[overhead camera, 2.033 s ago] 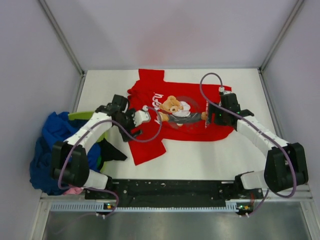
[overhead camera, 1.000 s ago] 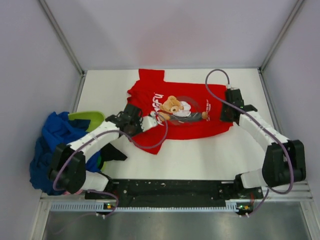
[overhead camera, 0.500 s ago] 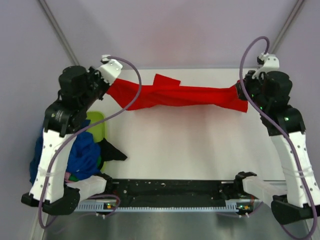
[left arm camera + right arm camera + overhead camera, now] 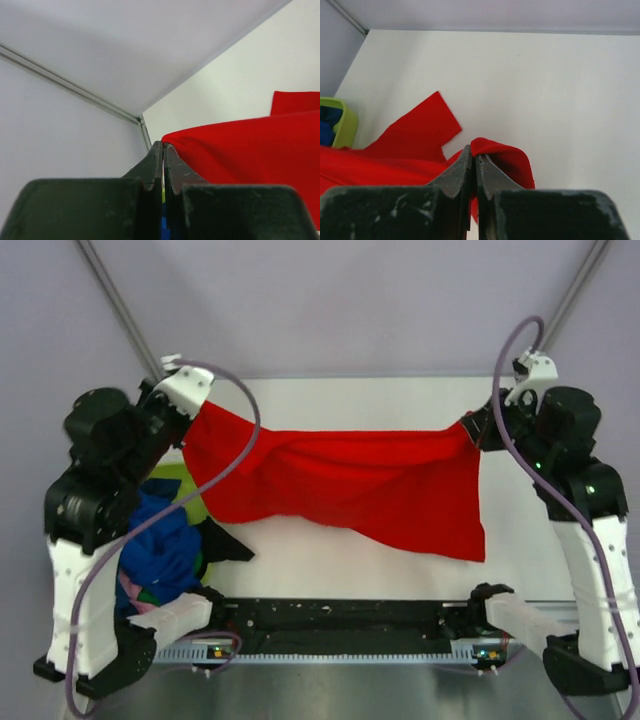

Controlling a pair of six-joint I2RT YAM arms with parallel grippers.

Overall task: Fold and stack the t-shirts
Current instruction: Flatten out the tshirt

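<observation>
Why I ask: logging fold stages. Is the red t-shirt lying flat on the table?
No, the red t-shirt hangs stretched between the left claw and right claw.

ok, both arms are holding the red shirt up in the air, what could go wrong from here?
The left fingers and right fingers pinch only a thin edge of the red t-shirt; it could slip out. The cloth hangs uneven, folded over near the left and lower at the right, so it may land creased.

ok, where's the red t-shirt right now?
Top view: the red t-shirt hangs stretched across the table, pinched at its left end by the left pincer and at its right by the right pincer.
</observation>
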